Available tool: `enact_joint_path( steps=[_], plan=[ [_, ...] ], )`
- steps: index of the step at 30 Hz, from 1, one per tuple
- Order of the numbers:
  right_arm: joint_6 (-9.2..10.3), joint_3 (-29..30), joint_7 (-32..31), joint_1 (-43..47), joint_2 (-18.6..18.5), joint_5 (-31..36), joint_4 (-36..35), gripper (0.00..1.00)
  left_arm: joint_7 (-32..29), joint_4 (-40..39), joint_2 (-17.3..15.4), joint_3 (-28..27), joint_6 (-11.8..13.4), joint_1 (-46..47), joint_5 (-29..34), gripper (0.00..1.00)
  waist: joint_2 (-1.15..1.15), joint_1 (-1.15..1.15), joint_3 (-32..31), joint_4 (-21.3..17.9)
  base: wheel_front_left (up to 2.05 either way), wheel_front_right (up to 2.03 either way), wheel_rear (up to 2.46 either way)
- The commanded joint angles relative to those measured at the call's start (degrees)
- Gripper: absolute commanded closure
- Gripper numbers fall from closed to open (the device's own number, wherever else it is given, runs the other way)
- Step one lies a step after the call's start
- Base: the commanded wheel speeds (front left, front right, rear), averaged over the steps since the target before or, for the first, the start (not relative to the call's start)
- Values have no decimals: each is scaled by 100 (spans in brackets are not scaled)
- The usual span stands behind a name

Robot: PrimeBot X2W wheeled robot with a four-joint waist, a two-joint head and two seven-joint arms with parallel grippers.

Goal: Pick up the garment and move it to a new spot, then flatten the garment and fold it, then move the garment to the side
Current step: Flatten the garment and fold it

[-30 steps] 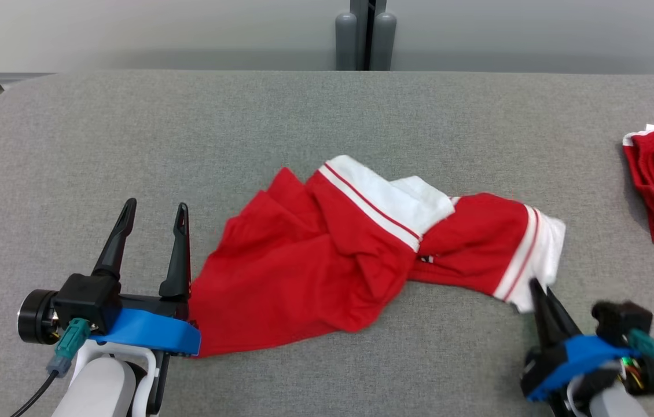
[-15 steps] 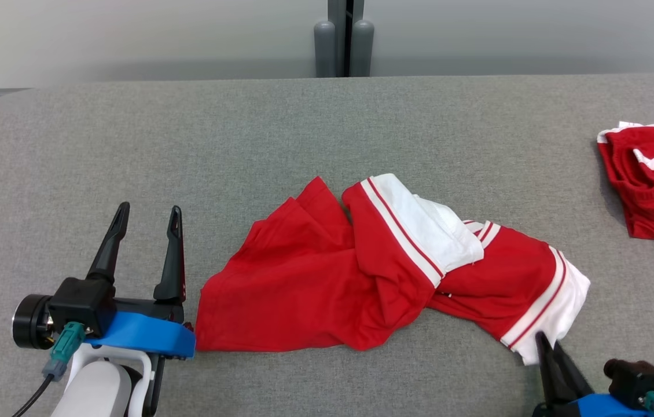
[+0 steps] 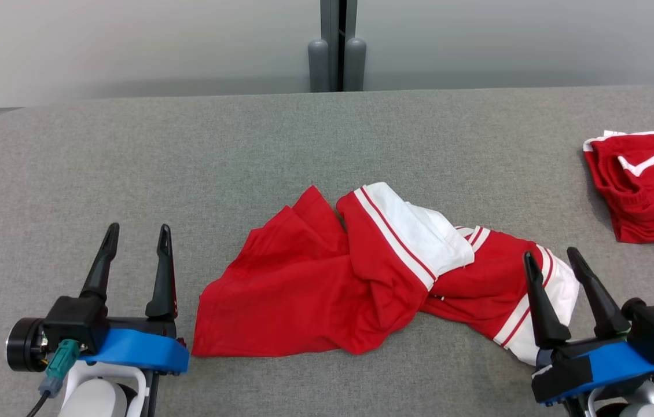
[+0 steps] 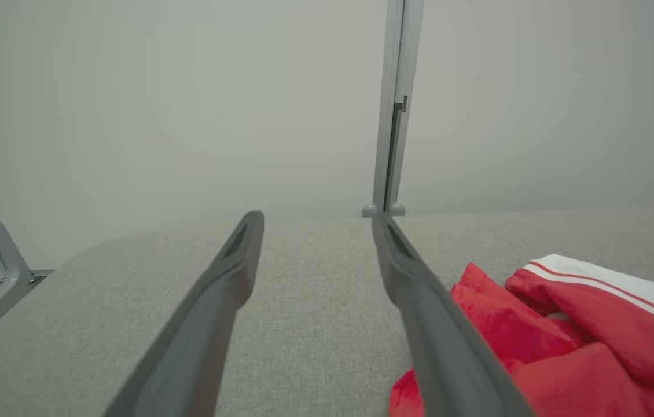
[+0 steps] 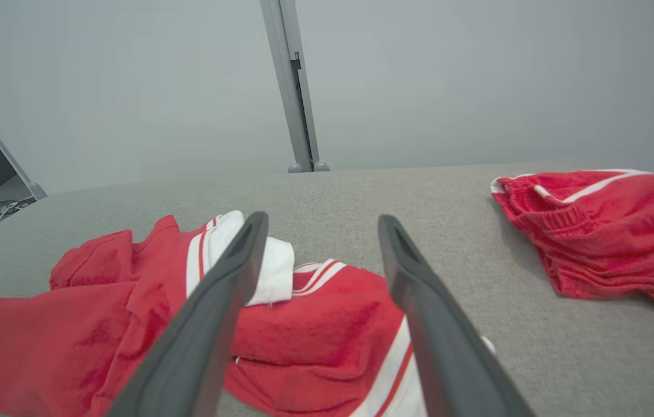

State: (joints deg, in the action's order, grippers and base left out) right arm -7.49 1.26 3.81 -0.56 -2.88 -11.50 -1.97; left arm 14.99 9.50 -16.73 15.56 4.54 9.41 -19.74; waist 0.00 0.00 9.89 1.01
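The right gripper is letting go of the garment. A second ago its two fingers were pinching the white hem at the garment's right end; now they are standing wide apart above that end, one over the striped band and one just past the hem's edge. The released end is lying slack on the surface, drawn out further from the garment's middle folds. The head camera is also shifting, so everything is sitting lower in its view.
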Motion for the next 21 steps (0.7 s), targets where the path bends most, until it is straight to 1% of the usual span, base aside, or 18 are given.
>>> enact_joint_path(
  steps=[1, 6, 10, 18, 21],
  plan=[
    [-1, 0, -32, -74, -5, 44, -58, 0, 26, -6, 4, -34, 15, -21, 10, 0, 0, 0, -19, 10, 0, 0, 0],
    [-1, 55, -207, -39, -5, 94, -169, 0, 26, 38, -4, -47, 13, -140, 0, 0, 0, 0, -111, 49, 0, 0, 0],
    [-1, 95, -230, 64, -5, 64, -212, 0, 26, 56, -5, -63, 27, -215, -13, 0, 0, 0, -172, 55, 0, 0, 0],
    [-1, 74, -346, 78, -6, 16, -277, 0, 27, 31, -10, -26, 4, -150, 22, 0, 0, 0, -157, 98, 0, 0, 0],
    [-1, -34, -557, -123, -169, 1, -151, 0, 26, -9, 24, -15, -3, -34, 44, 0, 0, 0, -26, 161, 0, 0, 0]
  ],
)
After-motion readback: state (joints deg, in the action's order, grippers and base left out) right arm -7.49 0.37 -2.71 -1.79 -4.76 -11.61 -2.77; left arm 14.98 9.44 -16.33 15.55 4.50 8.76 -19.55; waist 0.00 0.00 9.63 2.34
